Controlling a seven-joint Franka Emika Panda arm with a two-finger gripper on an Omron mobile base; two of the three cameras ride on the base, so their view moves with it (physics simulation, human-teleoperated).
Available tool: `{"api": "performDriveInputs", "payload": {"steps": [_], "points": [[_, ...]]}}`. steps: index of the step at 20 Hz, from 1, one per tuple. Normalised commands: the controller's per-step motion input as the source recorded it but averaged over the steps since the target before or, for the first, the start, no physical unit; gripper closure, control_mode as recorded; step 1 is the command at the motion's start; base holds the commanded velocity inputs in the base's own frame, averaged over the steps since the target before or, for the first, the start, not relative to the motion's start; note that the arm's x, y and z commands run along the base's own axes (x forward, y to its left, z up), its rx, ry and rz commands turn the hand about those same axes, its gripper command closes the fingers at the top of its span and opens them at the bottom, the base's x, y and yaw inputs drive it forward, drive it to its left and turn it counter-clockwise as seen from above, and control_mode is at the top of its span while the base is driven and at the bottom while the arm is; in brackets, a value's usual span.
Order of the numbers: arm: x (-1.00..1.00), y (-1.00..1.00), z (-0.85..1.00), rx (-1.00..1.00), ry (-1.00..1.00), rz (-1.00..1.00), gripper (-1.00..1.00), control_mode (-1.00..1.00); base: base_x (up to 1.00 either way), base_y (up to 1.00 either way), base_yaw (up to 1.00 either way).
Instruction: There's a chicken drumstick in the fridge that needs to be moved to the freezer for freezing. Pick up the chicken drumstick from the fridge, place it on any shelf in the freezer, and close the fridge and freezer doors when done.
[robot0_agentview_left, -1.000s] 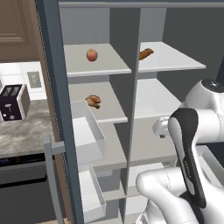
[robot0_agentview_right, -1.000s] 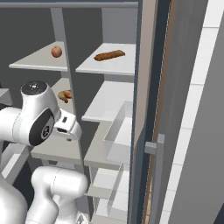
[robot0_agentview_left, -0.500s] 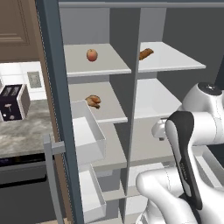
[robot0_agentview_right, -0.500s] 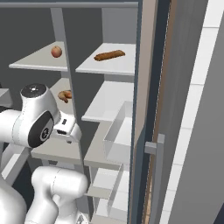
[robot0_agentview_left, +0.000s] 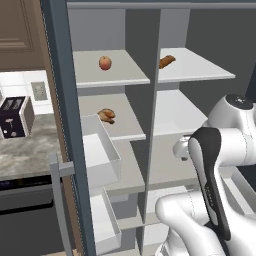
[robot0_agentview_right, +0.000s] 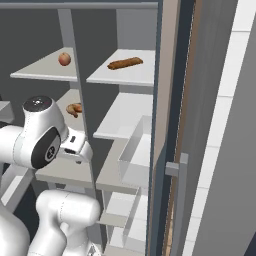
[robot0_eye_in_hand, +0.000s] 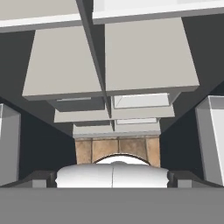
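— At mid-left of the left base frame, what sits on the fridge (robot0_agentview_left: 60, 75) shelf?
— The chicken drumstick (robot0_agentview_left: 106, 115), small and orange-brown, below the apple (robot0_agentview_left: 105, 62) at upper left.
— And the freezer (robot0_agentview_left: 200, 100)?
— Right half of that frame; a brown stick-shaped food (robot0_agentview_left: 167, 61) lies on its top shelf (robot0_agentview_left: 200, 67). Both doors stand open.
— Your gripper?
— My gripper is spread wide, pinching nothing, well apart from the drumstick.

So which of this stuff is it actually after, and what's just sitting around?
For the job:
- chicken drumstick, on the second shelf of the left compartment
- open doors
- gripper, open

Just lying about:
- apple, top left shelf
- long brown stick-shaped food, top right shelf
- toaster on the counter
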Motion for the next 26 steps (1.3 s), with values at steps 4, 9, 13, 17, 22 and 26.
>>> {"api": "performDriveInputs", "payload": {"steps": [4,9,13,17,22,26], "points": [[0.0,0.0,0.0,0.0,-0.03,0.0,-1.0,-1.0,0.0,0.0,0.0],[0.0,0.05,0.0,0.0,0.0,0.0,-1.0,1.0,0.0,0.03,0.0],[0.0,0.0,0.0,0.0,0.0,0.0,-1.0,1.0,0.0,0.17,-0.02],[0.0,0.0,0.0,0.0,0.0,0.0,-1.0,1.0,-0.02,0.05,-0.03],[0.0,0.0,0.0,0.0,0.0,0.0,-1.0,1.0,-0.16,0.01,-0.06],[0.0,0.0,0.0,0.0,0.0,0.0,-1.0,1.0,-0.4,0.05,-0.05]]}}
